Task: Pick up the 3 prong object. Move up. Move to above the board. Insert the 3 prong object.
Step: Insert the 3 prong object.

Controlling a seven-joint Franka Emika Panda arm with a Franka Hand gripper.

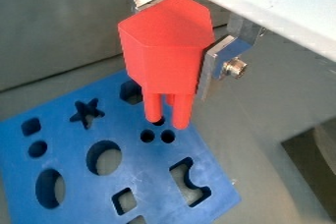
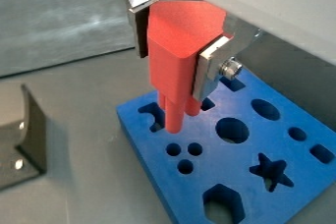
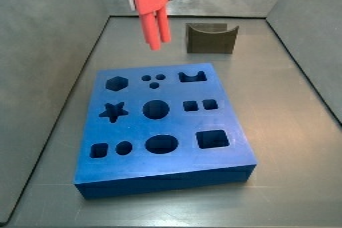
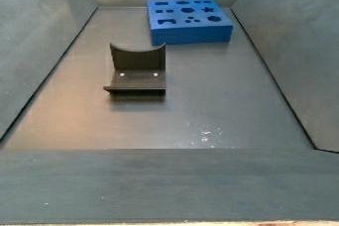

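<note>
Prongs of the 3 prong object [image 1: 163, 59], clamped upright in the gripper [image 1: 168, 46], hang above the board [image 3: 160, 122], seemingly just short of its three small round holes [image 3: 151, 77].

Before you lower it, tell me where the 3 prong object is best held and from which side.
By its blocky head, from above, as the gripper holds it now: the silver fingers clamp the 3 prong object on the head's opposite faces. That leaves the thin prongs hanging free below, pointing down at the board. The prongs look too slender to clamp and must enter the holes.
</note>
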